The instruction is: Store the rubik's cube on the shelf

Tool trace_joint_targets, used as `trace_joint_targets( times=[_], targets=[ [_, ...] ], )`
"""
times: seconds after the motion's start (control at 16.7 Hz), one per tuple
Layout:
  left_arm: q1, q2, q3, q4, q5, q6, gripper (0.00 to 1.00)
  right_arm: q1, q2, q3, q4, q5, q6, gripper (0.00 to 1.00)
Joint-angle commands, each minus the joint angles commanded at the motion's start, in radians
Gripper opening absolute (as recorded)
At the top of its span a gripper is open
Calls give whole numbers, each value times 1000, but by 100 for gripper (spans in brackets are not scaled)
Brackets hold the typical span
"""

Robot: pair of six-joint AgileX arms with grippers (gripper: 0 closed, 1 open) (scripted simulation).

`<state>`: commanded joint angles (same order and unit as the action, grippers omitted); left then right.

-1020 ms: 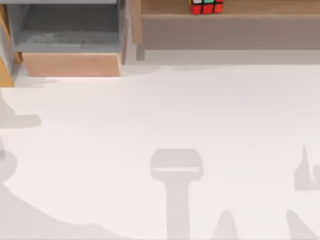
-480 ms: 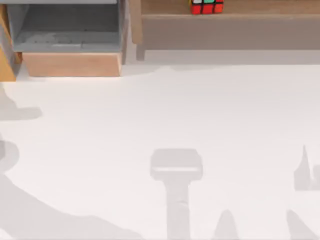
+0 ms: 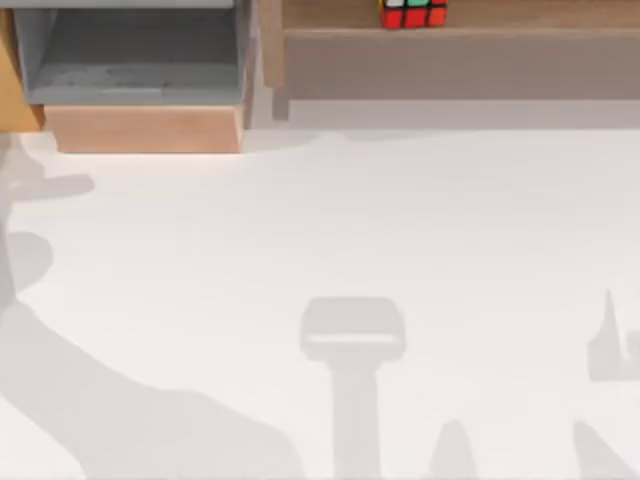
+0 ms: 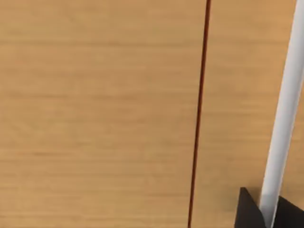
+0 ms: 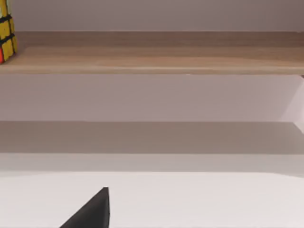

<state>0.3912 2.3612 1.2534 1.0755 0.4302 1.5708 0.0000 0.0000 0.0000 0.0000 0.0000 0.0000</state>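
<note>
- The rubik's cube (image 3: 412,13) sits on the shelf (image 3: 520,14), at the far edge of the top view, right of centre. Red squares face the camera, a green one shows at its right, yellow at its left corner.
- From the right wrist view, the rubik's cube (image 5: 6,32) stands on the ledge close to its front lip; yellow squares and a bit of red show. The rest of the shelf (image 5: 156,59) runs bare along that lip.
- The shelf is open underneath, with grey-brown shadow on the white surface (image 3: 330,230) below. A wooden side post (image 3: 270,45) closes its left end.
- Left of the post stands a grey-lined wooden drawer unit (image 3: 135,65), its light-wood front edge (image 3: 145,130) jutting toward us onto the surface.
- The surface between furniture and near edge carries nothing but shadows: a broad one at the near left, a T-shaped one at near centre, narrow ones at the near right.
- Left claw: the left wrist view has light wood grain close up, with a thin dark seam (image 4: 199,114), a white strip (image 4: 285,109) and dark finger tips (image 4: 248,211) at the corner. We cannot tell how wide this claw stands.
- Right claw: one dark finger tip (image 5: 92,211) shows above the white surface, facing the shelf, well apart from it. We cannot tell its width either.
</note>
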Motion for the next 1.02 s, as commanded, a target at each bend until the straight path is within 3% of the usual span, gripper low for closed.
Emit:
trace_joint_targets(
  times=[0.18,0.96,1.02],
  targets=[
    [0,0,0,0,0,0,0,0,0,0,0,0,0,100],
    [0,0,0,0,0,0,98,0,0,0,0,0,0,100],
    [0,0,0,0,0,0,100,0,0,0,0,0,0,100]
  ],
)
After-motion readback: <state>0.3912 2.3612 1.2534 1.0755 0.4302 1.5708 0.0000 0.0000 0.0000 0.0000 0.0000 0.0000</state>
